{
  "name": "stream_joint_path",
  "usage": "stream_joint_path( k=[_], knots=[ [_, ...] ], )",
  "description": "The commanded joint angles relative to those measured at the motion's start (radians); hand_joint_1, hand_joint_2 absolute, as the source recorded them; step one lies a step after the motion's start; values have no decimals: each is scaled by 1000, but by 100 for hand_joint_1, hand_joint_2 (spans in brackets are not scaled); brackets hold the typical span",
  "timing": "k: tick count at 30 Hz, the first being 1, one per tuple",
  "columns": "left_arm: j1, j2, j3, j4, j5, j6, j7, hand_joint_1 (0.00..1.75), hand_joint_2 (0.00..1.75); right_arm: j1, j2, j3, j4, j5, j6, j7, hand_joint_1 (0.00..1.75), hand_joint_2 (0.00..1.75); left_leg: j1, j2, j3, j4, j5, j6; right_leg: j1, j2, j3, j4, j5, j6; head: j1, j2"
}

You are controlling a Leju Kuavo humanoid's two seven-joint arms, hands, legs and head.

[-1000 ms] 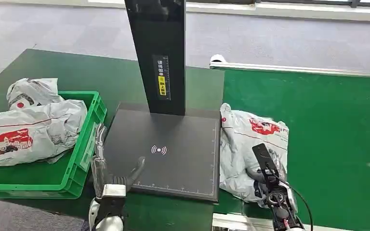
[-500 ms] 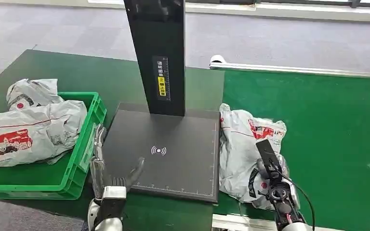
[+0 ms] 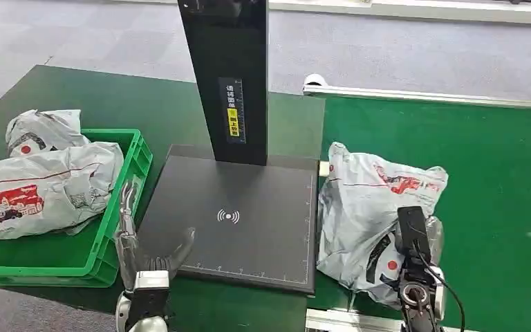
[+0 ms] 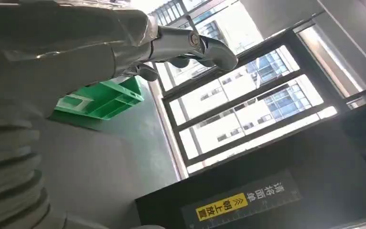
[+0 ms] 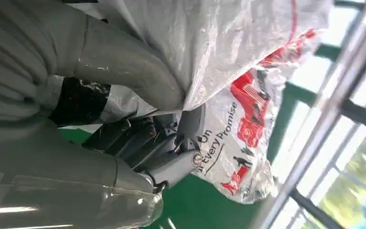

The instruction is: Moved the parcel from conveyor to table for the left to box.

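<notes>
Right hand (image 3: 415,245): grips the near edge of the grey parcel (image 3: 373,207), thumb (image 5: 124,62) pressed on one face of the plastic, darker fingers (image 5: 138,138) curled against the other; a dark flat part of the hand lies over the bag in the head view.

Grey parcel: crumpled plastic mailer with red print, lifted above the bright green conveyor belt (image 3: 498,180), its left edge just beside the black scanner plate (image 3: 249,200).

Left hand (image 3: 142,249): holds nothing, fingers apart and raised, at the near left corner of the scanner plate, between plate and green crate (image 3: 121,221).

Scanner plate: flat, black, with a white wireless mark at its middle, lying on the dark green table (image 3: 110,104); a black upright column (image 3: 228,76) with a yellow label rises from its far edge.

Green crate: on the table left of the plate, holding two more grey mailers (image 3: 41,183) heaped above its rim.

Metal rail (image 3: 422,97): runs along the belt's far side.
</notes>
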State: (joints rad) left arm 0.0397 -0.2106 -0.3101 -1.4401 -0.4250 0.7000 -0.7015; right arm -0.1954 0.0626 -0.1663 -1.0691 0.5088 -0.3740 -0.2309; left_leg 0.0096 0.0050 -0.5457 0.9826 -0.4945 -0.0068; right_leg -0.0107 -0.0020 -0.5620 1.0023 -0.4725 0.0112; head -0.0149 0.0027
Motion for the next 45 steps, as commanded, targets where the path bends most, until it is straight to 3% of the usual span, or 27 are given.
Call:
stream_joint_path(
  k=[1, 5, 10, 29, 32, 34, 38, 40, 45],
  knots=[
    [5, 4, 7, -16, -4, -2, 3, 0, 175, 203, 102, -86, -584, -158, -189, -199, 175, 175, 0, -3, -2, 0, 0, 0, 0, -3, -2, 1, -1, -1, 0, 0],
    [12, 10, -3, -44, 1, -2, 3, 0, 175, 256, 101, -53, -650, -214, -176, -233, 175, 175, 0, -4, -1, 0, 0, 0, 0, -3, -1, 0, -2, -1, 0, 0],
    [-4, 16, 4, -45, 5, -2, 3, 0, 175, 240, 96, 33, -605, -236, -125, -229, 175, 175, 0, 1, -1, 0, 0, 0, 0, 1, -2, 0, -1, -1, 0, 0],
    [-4, 16, 4, -45, 5, -2, 3, 0, 175, 240, 96, 33, -605, -236, -125, -229, 175, 175, 0, 1, 0, -1, 0, 0, 0, 1, -1, -1, 0, -1, 0, 0],
    [-28, 23, 14, -26, 18, -2, 3, 0, 175, 151, 69, 173, -423, -189, 73, -59, 175, 175, 0, 4, 0, -2, 0, 0, 1, 4, -1, -1, 1, -1, 0, 0],
    [-48, 31, 11, -9, 29, -2, 3, 0, 175, 86, 69, 243, -281, -149, 141, -16, 175, 175, 1, 7, 1, -1, 0, 0, 1, 7, 0, -1, 1, -1, 0, 0],
    [-75, 27, 17, 23, 26, -2, 3, 0, 175, -3, 94, 364, -1, -142, 295, 7, 175, 175, 2, 10, 4, -4, 2, -1, 2, 10, 1, -4, 4, -2, 0, 0],
    [-75, 23, 27, 24, 21, -2, 3, 0, 175, -29, 103, 412, 60, -111, 320, 16, 175, 175, 2, 5, 3, -3, 2, -1, 2, 5, 2, -2, 1, -2, 0, 0],
    [-72, 6, 49, 39, 5, -2, 3, 0, 175, -92, 123, 527, 153, -40, 410, 63, 175, 175, 1, 7, 2, -3, 2, -1, 2, 7, 0, -1, 1, -2, 0, 0]
  ],
)
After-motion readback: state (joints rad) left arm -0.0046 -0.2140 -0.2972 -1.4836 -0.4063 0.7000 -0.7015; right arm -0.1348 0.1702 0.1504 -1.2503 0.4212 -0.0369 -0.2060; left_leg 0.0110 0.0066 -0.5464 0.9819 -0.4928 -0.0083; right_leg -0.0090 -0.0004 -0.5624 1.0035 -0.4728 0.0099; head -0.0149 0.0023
